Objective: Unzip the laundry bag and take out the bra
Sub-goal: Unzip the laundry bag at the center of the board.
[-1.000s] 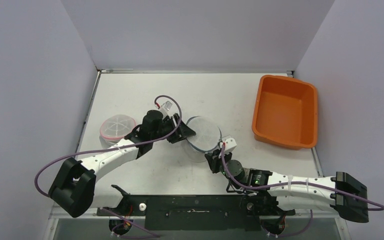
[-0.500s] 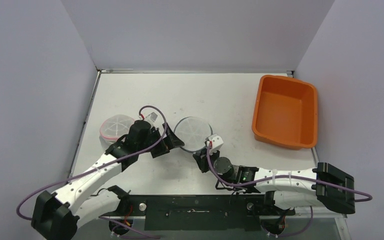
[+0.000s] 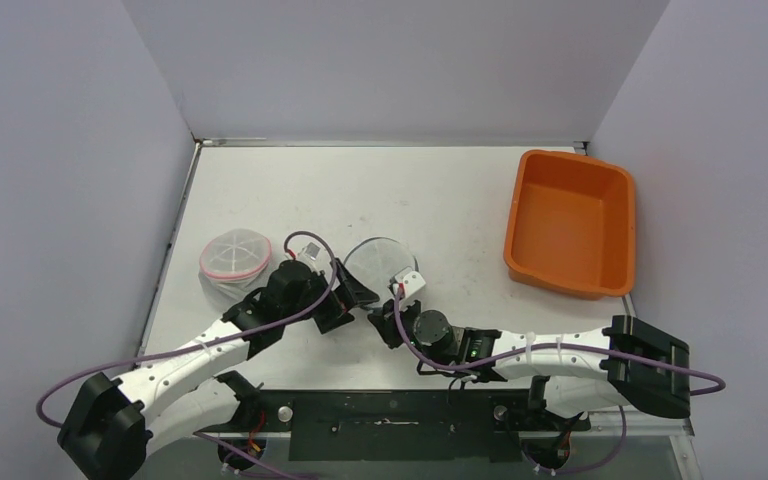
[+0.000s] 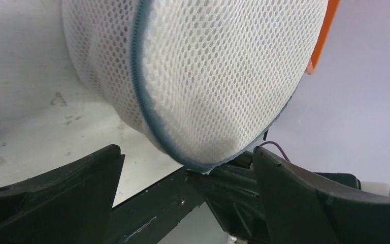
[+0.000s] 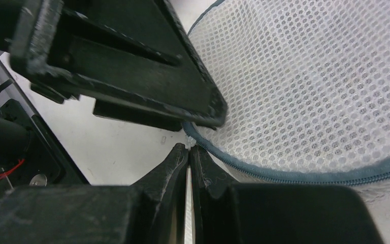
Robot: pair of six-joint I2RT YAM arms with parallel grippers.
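The laundry bag (image 3: 380,260) is a round white mesh pouch with a blue-grey zipper round its rim, tilted up on edge at the table's near middle. It fills the left wrist view (image 4: 208,76) and the right wrist view (image 5: 310,91). My left gripper (image 3: 353,296) is open, its jaws standing wide on either side of the bag's lower rim (image 4: 183,168) without touching it. My right gripper (image 3: 382,322) is shut on the small white zipper pull (image 5: 187,140) at the bag's rim, just below the tip of a left finger (image 5: 132,66). The bra is hidden.
A second round mesh pouch with a red rim (image 3: 234,256) lies left of the left gripper. An orange bin (image 3: 570,222) stands at the right side of the table. Grey walls close the table on three sides.
Both arms have drawn back toward the near left. The bag has moved left and nearer with them, and the right gripper has stayed at its rim.
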